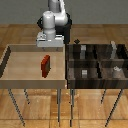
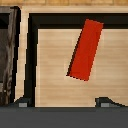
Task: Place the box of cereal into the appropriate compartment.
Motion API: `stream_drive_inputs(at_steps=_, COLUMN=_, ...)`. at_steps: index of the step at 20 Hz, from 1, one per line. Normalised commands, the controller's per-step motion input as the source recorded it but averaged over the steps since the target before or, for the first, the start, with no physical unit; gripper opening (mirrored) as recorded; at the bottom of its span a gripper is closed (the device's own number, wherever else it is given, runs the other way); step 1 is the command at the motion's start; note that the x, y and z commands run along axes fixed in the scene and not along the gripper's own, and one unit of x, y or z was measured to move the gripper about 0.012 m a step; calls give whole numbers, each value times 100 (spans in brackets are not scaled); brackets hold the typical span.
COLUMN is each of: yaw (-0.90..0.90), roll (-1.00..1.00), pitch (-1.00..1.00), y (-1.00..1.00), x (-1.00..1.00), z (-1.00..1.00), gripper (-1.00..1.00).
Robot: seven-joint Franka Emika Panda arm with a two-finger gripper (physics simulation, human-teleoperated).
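The box of cereal (image 1: 45,66) is a small flat red box lying in the light tan tray (image 1: 20,62), right of the tray's middle in the exterior view. In the wrist view the cereal box (image 2: 86,50) lies tilted on the tray floor (image 2: 47,60). My gripper (image 1: 50,46) hangs above the tray's back edge, behind the box and apart from it. It is open and empty, with both fingertips (image 2: 22,103) spread wide. The appropriate compartment (image 1: 106,54) is the back section of the dark bin on the exterior view's right, with a tall pale-grey block (image 1: 114,49).
The four-part dark wood bin (image 1: 70,62) stands right beside the tray, and its wall shows in the wrist view (image 2: 7,55). A small grey cube (image 1: 85,73) sits in a front section. Other grey blocks (image 1: 116,70) stand in the remaining sections. Both stand on thin legs.
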Motion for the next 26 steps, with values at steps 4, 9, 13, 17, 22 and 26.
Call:
stream_drive_inputs(at_steps=4, yaw=0, roll=0, pitch=0, y=-25, x=0, z=0, gripper=100)
stream_drive_inputs(at_steps=9, yaw=0, roll=0, pitch=0, y=-20, x=40, z=0, gripper=100)
stream_drive_inputs(at_steps=13, yaw=0, roll=0, pitch=0, y=0, x=100, z=0, gripper=100)
stream_drive_inputs(at_steps=17, yaw=0, roll=0, pitch=0, y=-25, x=25, z=0, gripper=100)
stream_drive_inputs(at_steps=22, yaw=0, roll=0, pitch=0, y=0, x=-20, z=0, gripper=100)
stream_drive_inputs(at_steps=26, yaw=0, roll=0, pitch=0, y=25, x=0, z=-50, gripper=100)
